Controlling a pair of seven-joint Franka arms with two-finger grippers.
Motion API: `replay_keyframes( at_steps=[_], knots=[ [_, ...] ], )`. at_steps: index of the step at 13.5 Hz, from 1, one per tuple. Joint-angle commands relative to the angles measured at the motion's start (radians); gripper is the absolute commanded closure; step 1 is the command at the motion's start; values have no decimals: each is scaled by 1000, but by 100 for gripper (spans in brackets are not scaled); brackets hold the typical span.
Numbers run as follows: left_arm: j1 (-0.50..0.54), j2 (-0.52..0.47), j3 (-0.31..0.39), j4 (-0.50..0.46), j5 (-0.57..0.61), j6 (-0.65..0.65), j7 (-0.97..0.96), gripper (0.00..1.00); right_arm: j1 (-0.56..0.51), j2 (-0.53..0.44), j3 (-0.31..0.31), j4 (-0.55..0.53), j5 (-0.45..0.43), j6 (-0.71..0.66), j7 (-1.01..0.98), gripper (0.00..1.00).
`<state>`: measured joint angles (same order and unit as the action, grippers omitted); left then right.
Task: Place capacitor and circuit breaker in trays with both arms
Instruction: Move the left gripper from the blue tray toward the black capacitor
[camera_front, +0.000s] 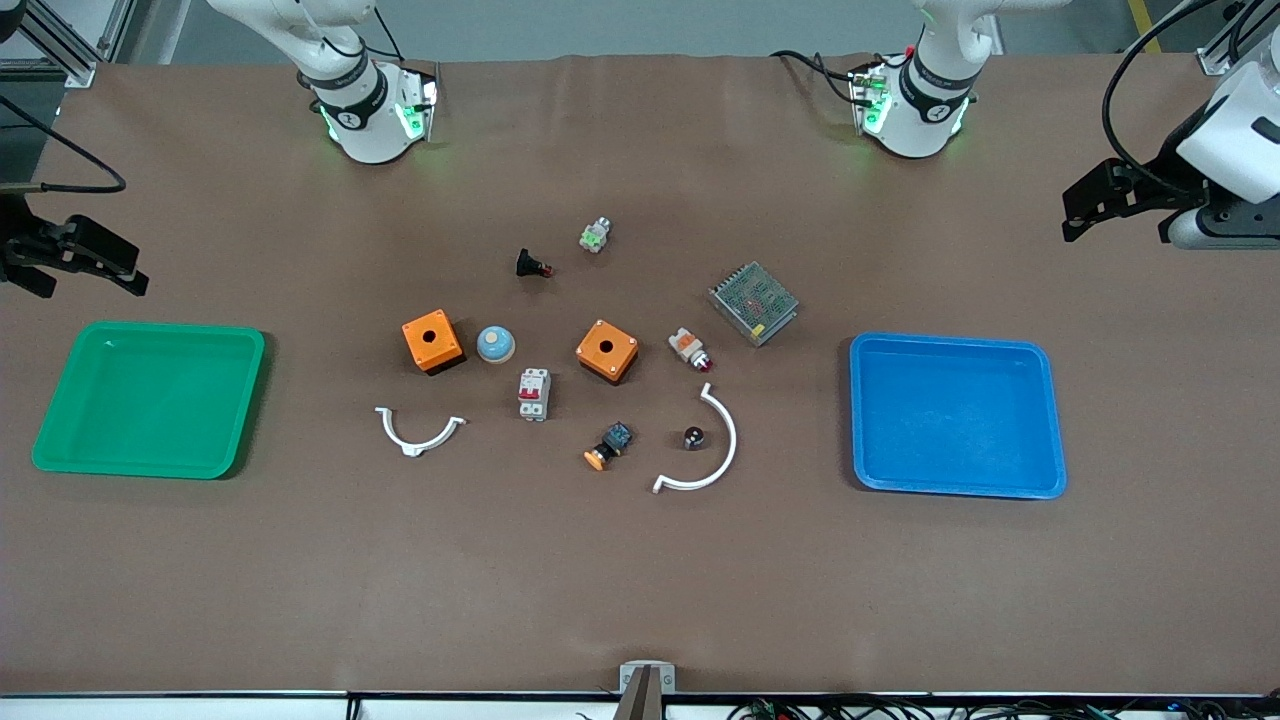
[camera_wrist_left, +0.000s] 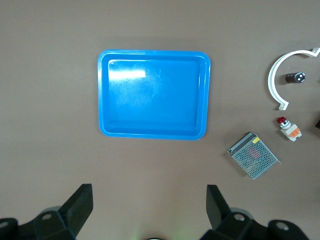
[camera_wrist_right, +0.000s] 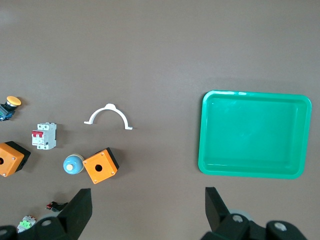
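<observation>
- Parts lie scattered in the middle of the brown table (camera_front: 640, 580), with a tray at each end, which reads as a sorting layout: pick from the centre, carry outward.
- Capacitor (camera_front: 693, 436): a tiny dark stub lying on the table inside the curve of the larger white arc clip (camera_front: 712, 447), apart from it. It is on the left arm's side of the cluster, so I would guess it goes to the blue tray (camera_front: 1047, 420); which tray is meant I cannot tell for certain.
- Circuit breaker (camera_front: 534, 393): it lies on its back with its two red levers up, between the two orange boxes and a little nearer the front camera than both. The first orange box (camera_front: 432, 340) and the blue-domed button (camera_front: 495, 344) sit toward the right arm's end; the second orange box (camera_front: 607, 350) is toward the left arm's end.
- Left gripper (camera_front: 1095, 205) hangs over bare table at its own end, just off the blue tray; its wrist view looks straight down on that tray. Its fingers stand wide apart with nothing between them.
- Right gripper (camera_front: 80, 260) hangs likewise over its end, near the green tray (camera_front: 60, 420), spread wide and empty.
- Both trays are empty, so neither part is placed yet; both arms look parked and ready.
- Orange-capped push button (camera_front: 609, 445) lies close to the capacitor, so a careful descent seems wise.
</observation>
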<state>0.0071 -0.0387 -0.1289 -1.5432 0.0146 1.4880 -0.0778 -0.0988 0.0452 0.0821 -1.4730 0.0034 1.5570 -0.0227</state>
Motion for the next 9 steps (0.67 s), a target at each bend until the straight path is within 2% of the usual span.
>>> replay_keyframes(
  at_steps=[1, 5, 9],
  knots=[
    [2, 11, -3, 28, 4, -25, 7, 0, -19, 16, 16, 31, -8, -9, -9, 0],
    [-16, 40, -14, 38, 34, -23, 7, 0, -19, 16, 16, 31, -8, -9, -9, 0],
    [-78, 143, -78, 51, 85, 6, -33, 0, -19, 18, 16, 31, 1, -9, -8, 0]
  ],
)
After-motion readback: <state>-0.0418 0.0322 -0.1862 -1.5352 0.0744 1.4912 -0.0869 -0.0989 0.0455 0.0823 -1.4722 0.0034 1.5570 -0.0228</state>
